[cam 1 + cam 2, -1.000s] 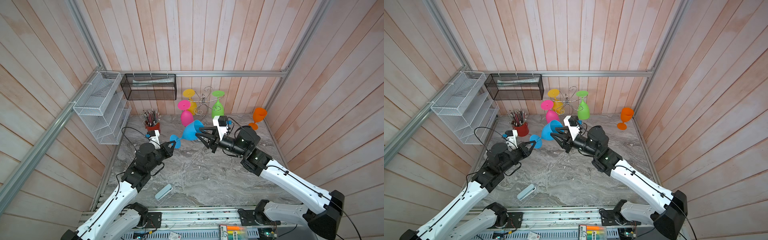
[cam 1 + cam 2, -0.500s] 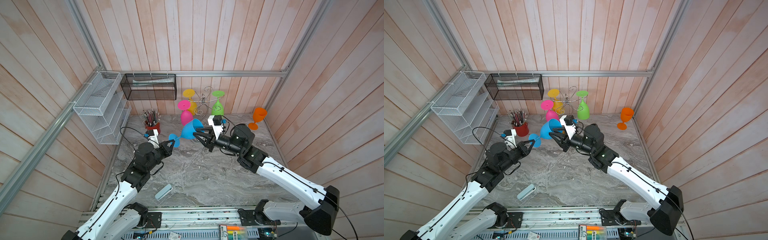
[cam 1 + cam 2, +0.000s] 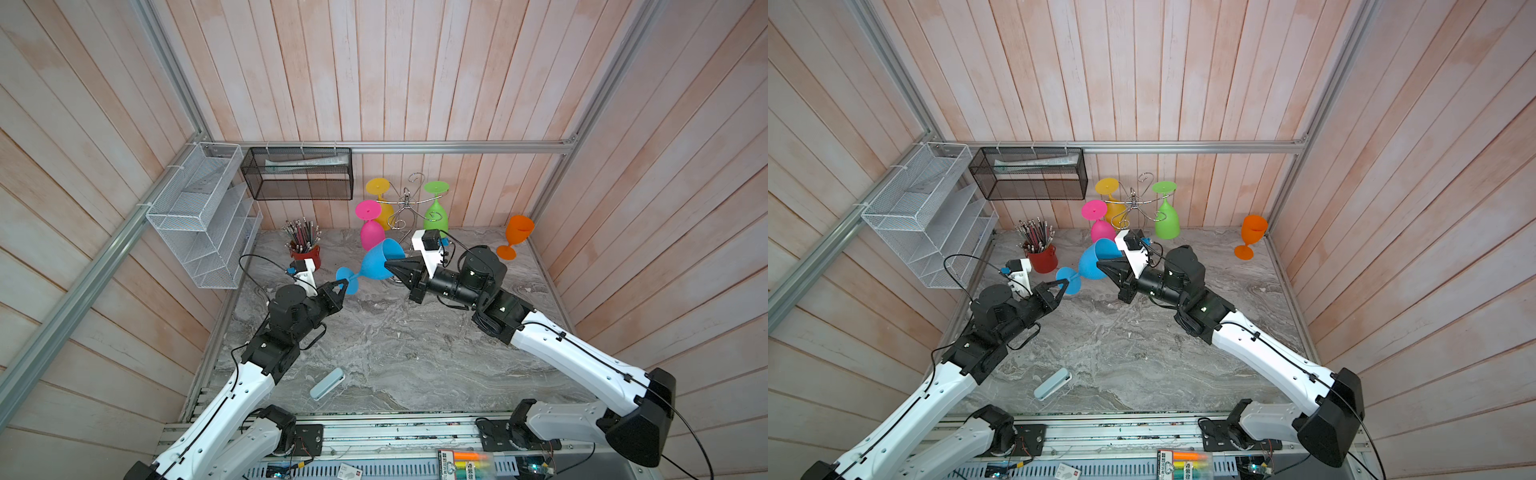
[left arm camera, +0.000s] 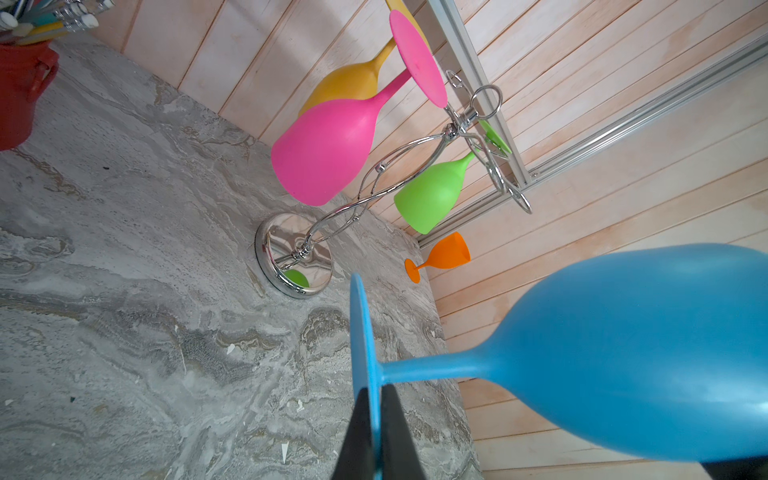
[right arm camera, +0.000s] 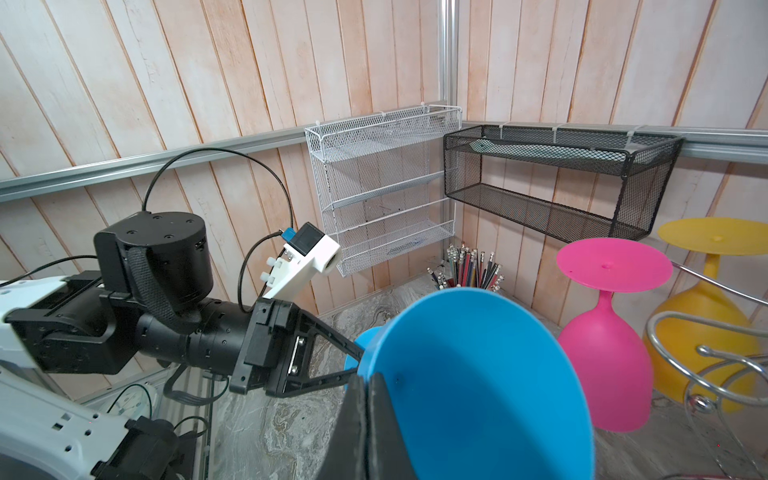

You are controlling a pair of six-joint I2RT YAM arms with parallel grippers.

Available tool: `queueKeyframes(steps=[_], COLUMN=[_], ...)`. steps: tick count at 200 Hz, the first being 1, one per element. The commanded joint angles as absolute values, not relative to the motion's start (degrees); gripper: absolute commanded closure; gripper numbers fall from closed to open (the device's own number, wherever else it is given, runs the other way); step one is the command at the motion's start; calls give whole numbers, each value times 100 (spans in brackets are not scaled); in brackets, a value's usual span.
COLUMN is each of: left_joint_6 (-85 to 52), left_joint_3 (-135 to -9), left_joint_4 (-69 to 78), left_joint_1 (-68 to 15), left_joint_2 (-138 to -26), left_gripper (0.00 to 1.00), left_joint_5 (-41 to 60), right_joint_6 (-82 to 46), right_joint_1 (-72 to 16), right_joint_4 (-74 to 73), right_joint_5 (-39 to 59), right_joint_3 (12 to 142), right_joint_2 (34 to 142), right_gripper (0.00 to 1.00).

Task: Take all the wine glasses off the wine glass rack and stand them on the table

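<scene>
Blue glass (image 3: 1087, 267) between left claw (image 3: 1064, 285), right claw (image 3: 1099, 262)

Both top views look steeply down from above my bases at the whole table (image 3: 395, 340). Left wrist camera: close behind the blue glass (image 4: 623, 353), facing the rack (image 4: 299, 257). Right wrist: close on that glass's rim, facing my left arm (image 5: 166, 324).

No writing anywhere is clear enough to read.
</scene>
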State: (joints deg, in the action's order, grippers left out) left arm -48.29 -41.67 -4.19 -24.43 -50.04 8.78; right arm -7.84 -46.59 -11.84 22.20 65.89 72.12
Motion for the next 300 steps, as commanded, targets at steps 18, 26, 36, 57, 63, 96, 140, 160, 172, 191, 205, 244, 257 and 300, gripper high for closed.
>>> queueKeyframes(steps=[18, 26, 36, 57, 63, 96, 140, 160, 172, 191, 205, 244, 257, 300], left_joint_6=[-4834, -4834, -4834, -4834, -4827, -4777, -4661, -4607, -4573, -4523, -4485, -4388, -4369, -4351], left_joint_3=[-4082, -4057, -4033, -3965, -3949, -3917, -3912, -3894, -3891, -3893, -3886, -3863, -3858, -3872], left_joint_4=[-212, -197, -187, -141, -137, -171, -245, -266, -272, -314, -364, -498, -519, -569], left_joint_1=[-2431, -2426, -2424, -2425, -2426, -2426, -2421, -2424, -2426, -2425, -2426, -2425, -2426, -2419], left_joint_2=[-4914, -4892, -4876, -4847, -4825, -4728, -4690, -4690, -4701, -4709, -4684, -4596, -4573, -4547], left_gripper=[64, 57, 51, 42, 39, 30, 22, 18, 16, 11, 8, 0, 0, 0], left_joint_5=[940, 940, 940, 976, 976, 908, 896, 929, 974, 1001, 985, 889, 870, 836], right_joint_6=[-747, -747, -756, -765, -765, -756, -691, -609, -555, -429, -289, 156, 245, 160], right_joint_1=[-4686, -4689, -4692, -4692, -4692, -4692, -4694, -4695, -4702, -4697, -4697, -4691, -4657, -4275], right_joint_4=[-1137, -1146, -1155, -1151, -1136, -1115, -929, -799, -709, -525, -281, 366, 512, 748], right_joint_5=[2173, 2169, 2171, 2177, 2175, 2170, 2072, 2017, 1991, 1899, 1684, 896, 799, 763], right_joint_3=[6689, 6679, 6671, 6675, 6680, 6704, 6748, 6759, 6771, 6801, 6828, 6696, 6605, 6401], right_joint_2=[7260, 7251, 7252, 7251, 7249, 7242, 7234, 7191, 7172, 7148, 7110, 6679, 6481, 6096], right_gripper=[100, 100, 100, 100, 100, 100, 100, 100, 100, 100, 100, 100, 100, 100])
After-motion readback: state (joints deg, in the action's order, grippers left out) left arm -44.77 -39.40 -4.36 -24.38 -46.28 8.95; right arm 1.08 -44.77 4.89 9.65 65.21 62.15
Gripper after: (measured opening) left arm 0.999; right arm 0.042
